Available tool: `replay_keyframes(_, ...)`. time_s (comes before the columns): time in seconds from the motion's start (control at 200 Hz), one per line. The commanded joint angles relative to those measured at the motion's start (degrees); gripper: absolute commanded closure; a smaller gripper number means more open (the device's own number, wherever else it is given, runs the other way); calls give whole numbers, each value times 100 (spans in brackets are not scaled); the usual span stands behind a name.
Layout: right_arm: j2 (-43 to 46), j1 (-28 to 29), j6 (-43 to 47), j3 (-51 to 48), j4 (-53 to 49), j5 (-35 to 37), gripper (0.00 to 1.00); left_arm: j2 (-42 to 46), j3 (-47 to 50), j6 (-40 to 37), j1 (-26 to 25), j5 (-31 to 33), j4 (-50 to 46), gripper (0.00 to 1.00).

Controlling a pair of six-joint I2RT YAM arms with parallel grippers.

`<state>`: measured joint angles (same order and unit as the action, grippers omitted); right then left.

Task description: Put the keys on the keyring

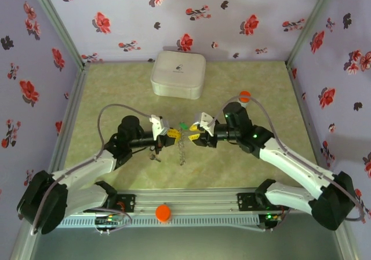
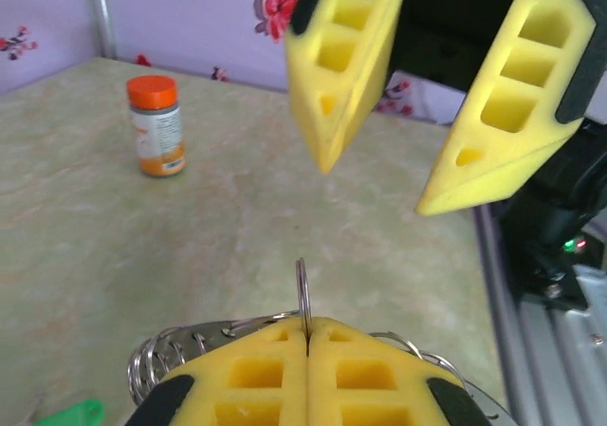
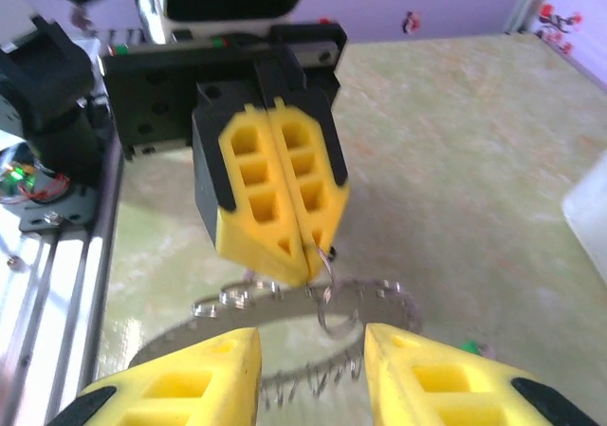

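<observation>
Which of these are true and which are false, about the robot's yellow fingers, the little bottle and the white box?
1. The left fingers are squeezed shut on a thin metal ring. True.
2. The right fingers are squeezed shut too. False: there is a clear gap between them and they hold nothing.
3. The bottle has a blue cap. False: its cap is orange.
4. The white case sits at the far end of the table, beyond both arms. True.
5. The white case is open. False: its lid is down.
</observation>
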<state>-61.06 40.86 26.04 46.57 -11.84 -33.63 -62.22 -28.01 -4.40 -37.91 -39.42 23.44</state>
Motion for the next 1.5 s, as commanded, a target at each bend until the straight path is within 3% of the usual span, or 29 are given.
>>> replay_keyframes(0.0, -31, 123, 720, 234, -1290, 597, 69, 183, -528, -1132, -181, 670, -1435, 100)
replay_keyframes(0.18, 1, 335, 574, 90, -779, 768, 67, 124, -1104, -1874, -466, 1065, -2726, 100)
replay_keyframes(0.38, -193, 404, 306, -191, 53, 358, 66, 67, -1542, -2347, -668, 1116, -3458, 100)
replay_keyframes(0.55, -415, 455, 100, -525, 774, 0, 67, -46, -1740, -2738, -884, 1094, -3726, 100)
replay_keyframes(0.745, -419, 457, 238, -602, 724, -202, 71, -200, -1915, -3002, -999, 1211, -4043, 100)
replay_keyframes(1.495, -446, 503, 194, -773, 1105, -569, 76, -278, -1989, -2895, -1049, 979, -4212, 100)
